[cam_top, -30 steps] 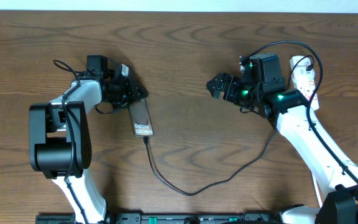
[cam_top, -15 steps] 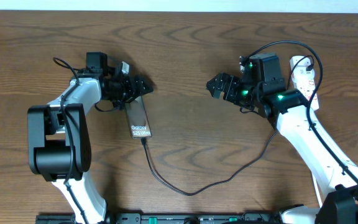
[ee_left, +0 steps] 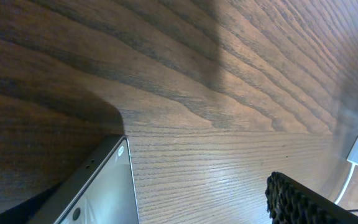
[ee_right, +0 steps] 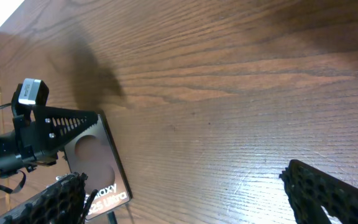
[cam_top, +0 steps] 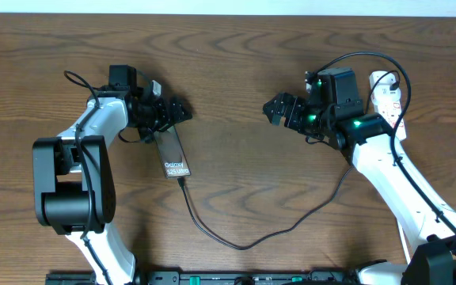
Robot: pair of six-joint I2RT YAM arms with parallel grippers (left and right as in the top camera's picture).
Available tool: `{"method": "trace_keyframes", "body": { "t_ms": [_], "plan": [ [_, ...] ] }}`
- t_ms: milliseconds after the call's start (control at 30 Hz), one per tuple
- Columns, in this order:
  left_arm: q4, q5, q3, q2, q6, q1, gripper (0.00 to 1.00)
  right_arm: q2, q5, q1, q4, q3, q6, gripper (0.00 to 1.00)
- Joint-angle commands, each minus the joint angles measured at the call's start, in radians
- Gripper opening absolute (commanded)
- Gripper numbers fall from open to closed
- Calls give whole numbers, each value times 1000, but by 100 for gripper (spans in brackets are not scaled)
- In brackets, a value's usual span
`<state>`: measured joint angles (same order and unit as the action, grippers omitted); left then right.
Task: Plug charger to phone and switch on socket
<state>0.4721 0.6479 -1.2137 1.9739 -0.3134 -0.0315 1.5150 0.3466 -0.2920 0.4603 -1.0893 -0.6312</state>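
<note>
The phone lies flat on the wooden table, its white lettering toward the near end. The charger, a thin black cable, loops across the table, and its plug tip meets the phone's lower end. My left gripper stands open over the phone's far end, gripping nothing. In the left wrist view the phone sits low on the left and one finger at the right. Open and empty, my right gripper hovers right of centre. The white socket lies at the far right, partly behind the right arm.
A thick black cable arcs over the right arm's wrist. In the right wrist view the phone lies at the lower left, with the left arm's wrist camera above it and my right gripper wide open over bare wood.
My left gripper has opened and let go of the phone. The phone has shifted slightly left on the table. The right arm has not moved.
</note>
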Motion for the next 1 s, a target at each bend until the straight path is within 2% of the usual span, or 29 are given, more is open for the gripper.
{"method": "trace_keyframes", "body": {
  "t_ms": [0, 533, 700, 967],
  "plan": [
    [22, -145, 32, 50, 14, -5, 90, -17, -4, 2, 4, -8, 19, 99],
    [52, -146, 32, 50, 13, -5, 90, -17, -5, 2, 4, -8, 19, 99],
    [74, -200, 32, 50, 2, -5, 91, -17, -5, 2, 4, -8, 19, 99],
    [92, -202, 32, 50, 2, -5, 91, -17, -5, 2, 4, -8, 19, 99]
  ]
}}
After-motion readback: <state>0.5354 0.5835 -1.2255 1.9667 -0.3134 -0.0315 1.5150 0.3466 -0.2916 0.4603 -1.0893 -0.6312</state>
